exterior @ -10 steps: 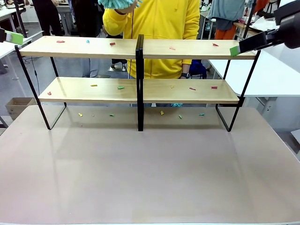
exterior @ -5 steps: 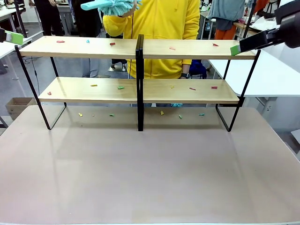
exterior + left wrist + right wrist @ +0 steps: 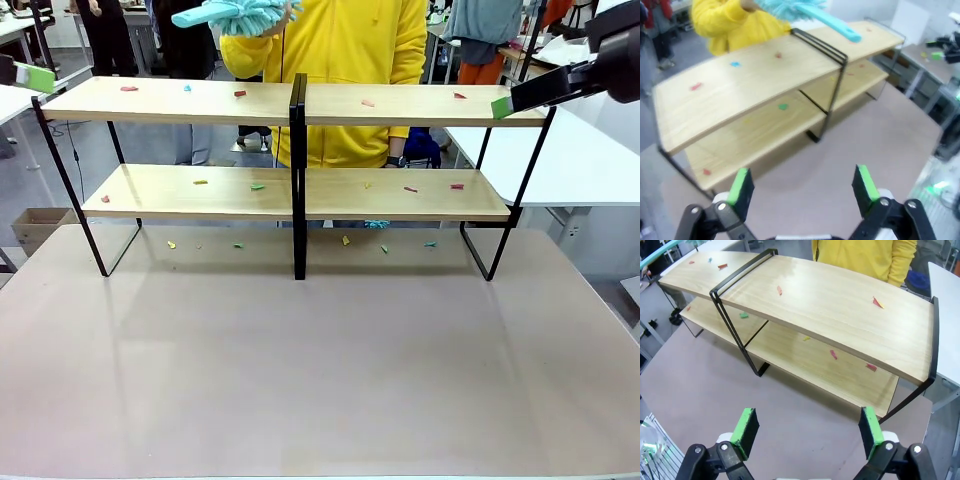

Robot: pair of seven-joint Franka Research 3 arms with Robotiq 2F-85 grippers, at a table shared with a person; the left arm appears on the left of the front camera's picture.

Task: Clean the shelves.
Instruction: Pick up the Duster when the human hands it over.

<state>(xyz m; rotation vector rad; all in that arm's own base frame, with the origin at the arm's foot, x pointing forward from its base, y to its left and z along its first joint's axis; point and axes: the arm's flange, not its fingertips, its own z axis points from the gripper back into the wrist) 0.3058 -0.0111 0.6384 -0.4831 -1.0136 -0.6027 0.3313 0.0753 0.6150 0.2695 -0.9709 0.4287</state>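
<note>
Shelves (image 3: 200, 192) stand across the far part of the table (image 3: 320, 370), two black-framed units side by side, each with two wooden boards. At their left end the left gripper (image 3: 803, 189) hangs beside the top board's corner, spread wide and holding nothing. Small coloured scraps (image 3: 258, 186) lie on all four boards and on the table underneath. Behind the centre post a person (image 3: 350, 60) in a yellow top holds a turquoise duster (image 3: 232, 13) above the top boards, clear of them. At the right end the right gripper (image 3: 810, 432) is also spread wide and empty, near the top board's corner.
</note>
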